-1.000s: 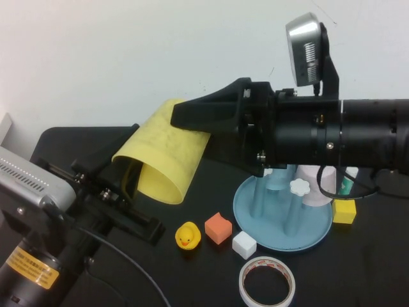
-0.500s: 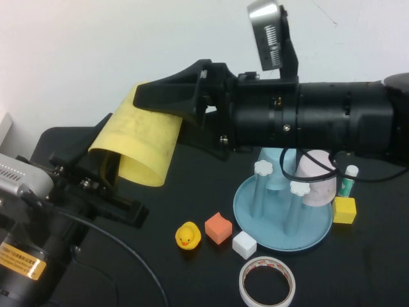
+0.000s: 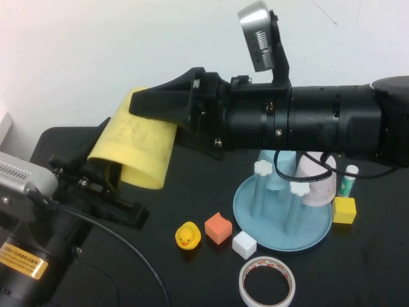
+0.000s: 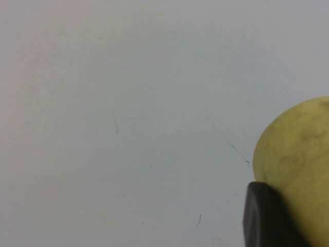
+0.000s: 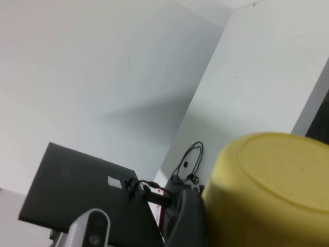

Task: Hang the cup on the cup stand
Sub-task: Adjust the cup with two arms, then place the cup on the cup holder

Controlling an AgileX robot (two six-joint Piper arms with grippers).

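The cup (image 3: 135, 148) is held aloft between both arms, well apart from the stand (image 3: 283, 220). The right gripper (image 3: 167, 112) is wide open at its upper wall near the closed base. The left gripper (image 3: 110, 171) reaches into the open mouth, one finger inside the rim; whether it grips cannot be told. For a clean handover, one grip should be kept firm until the other is released. The mouth must then be turned down over a knob (image 3: 262, 168).
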